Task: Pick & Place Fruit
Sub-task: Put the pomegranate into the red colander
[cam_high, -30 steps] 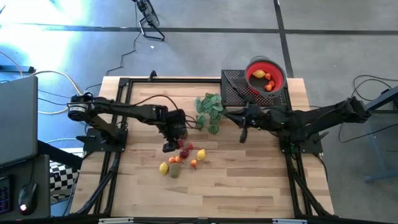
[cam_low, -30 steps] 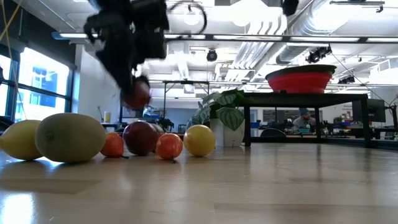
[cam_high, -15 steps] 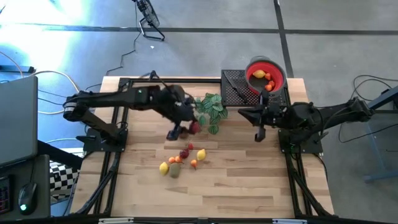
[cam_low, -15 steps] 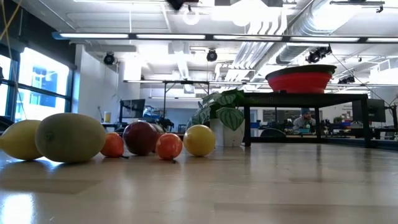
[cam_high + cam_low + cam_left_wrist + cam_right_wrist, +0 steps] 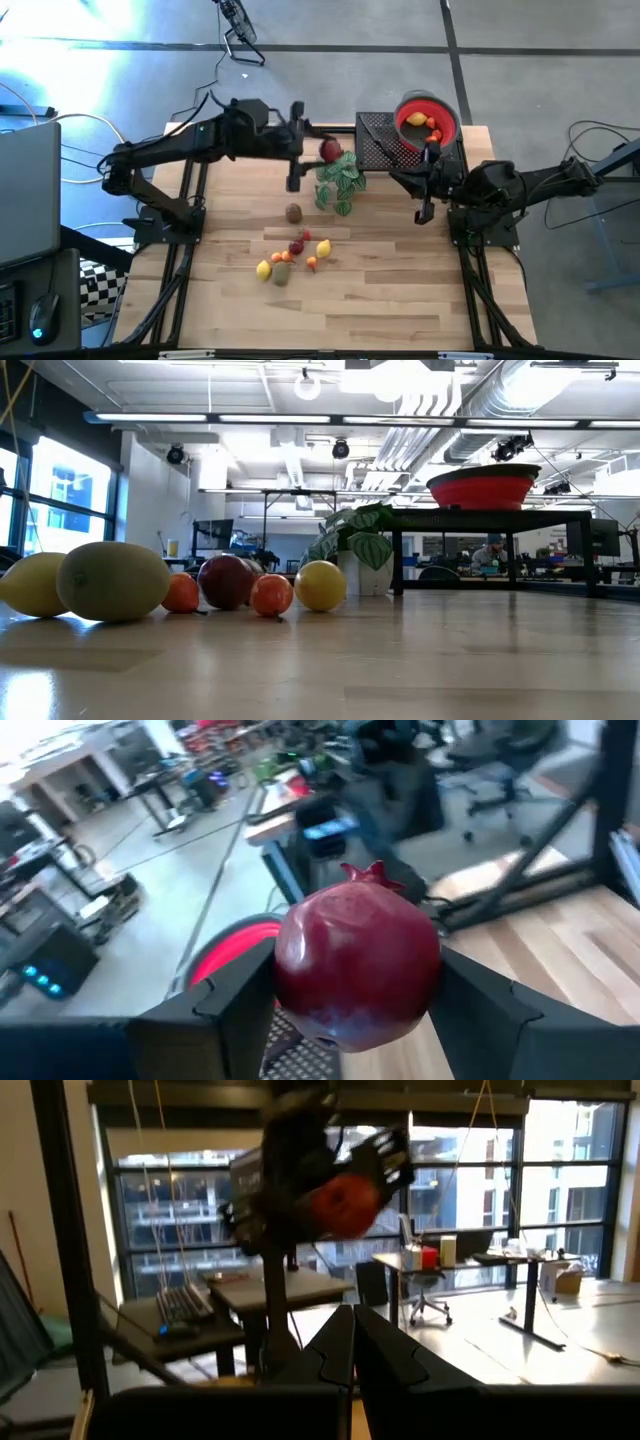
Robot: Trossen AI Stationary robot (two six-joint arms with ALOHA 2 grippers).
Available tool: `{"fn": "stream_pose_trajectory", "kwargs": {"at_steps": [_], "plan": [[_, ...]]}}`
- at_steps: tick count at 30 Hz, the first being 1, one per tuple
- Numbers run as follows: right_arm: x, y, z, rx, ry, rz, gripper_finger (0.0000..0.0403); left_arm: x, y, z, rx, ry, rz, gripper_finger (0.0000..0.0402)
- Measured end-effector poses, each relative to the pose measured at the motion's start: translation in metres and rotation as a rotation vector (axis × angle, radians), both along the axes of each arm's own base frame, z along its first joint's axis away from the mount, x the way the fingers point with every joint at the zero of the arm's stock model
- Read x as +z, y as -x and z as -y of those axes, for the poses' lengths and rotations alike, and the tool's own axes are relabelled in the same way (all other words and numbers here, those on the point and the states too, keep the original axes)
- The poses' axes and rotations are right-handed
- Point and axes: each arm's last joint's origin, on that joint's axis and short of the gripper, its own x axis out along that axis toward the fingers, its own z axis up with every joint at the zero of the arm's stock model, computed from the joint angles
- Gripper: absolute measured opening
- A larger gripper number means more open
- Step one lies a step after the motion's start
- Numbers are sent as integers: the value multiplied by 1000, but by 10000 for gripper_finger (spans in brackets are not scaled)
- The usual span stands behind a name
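My left gripper is high above the table's far middle, holding a dark red pomegranate-like fruit, and points about level toward the red bowl. That bowl sits on a black stand and holds a few fruits. A brown fruit lies alone on the wood. Nearer, a cluster of small fruits rests on the table and fills the low view's left. My right gripper hangs shut and empty in front of the bowl's stand. My left gripper pinches the red fruit's round body between its two fingers, one on each side. The fingers come about level from the table's left. The fruit is lifted clear, high over the table, its small crown pointing away from the gripper.
A green leafy sprig lies just below and in front of the held fruit. The black stand under the bowl takes up the far right corner. Bare wood stretches along the near edge and to the right of the cluster.
My left gripper has risen from the fruit cluster with the red fruit, tipped from pointing down to about level, and gone toward the far edge and the bowl. The brown fruit now shows where it stood. My right gripper has drawn back toward the table's right edge.
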Motion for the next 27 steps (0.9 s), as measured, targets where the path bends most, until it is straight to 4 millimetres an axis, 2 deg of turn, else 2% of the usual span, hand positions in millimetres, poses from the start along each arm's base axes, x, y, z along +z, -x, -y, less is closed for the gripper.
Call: {"fn": "stream_pose_trajectory", "kwargs": {"at_steps": [4, 6, 10, 14, 21, 27], "plan": [[-3, 0, 1, -9, 26, -35, 2, -8, -10, -20, -56, 141, -9, 223], [-6, -2, 2, -26, 75, -72, 2, -16, -22, -32, -112, 205, -3, 223], [-12, -6, 6, -67, 158, -148, 2, -26, -39, -64, -148, 338, 51, 223], [-14, -7, 11, -175, 241, -194, 2, -31, -43, -91, -182, 468, 83, 223], [-24, -23, 16, -260, 543, -334, 2, -39, -40, -116, -234, 718, 34, 223], [-34, -58, 26, -384, 704, -349, 2, -39, -36, -119, -312, 869, -18, 223]]}}
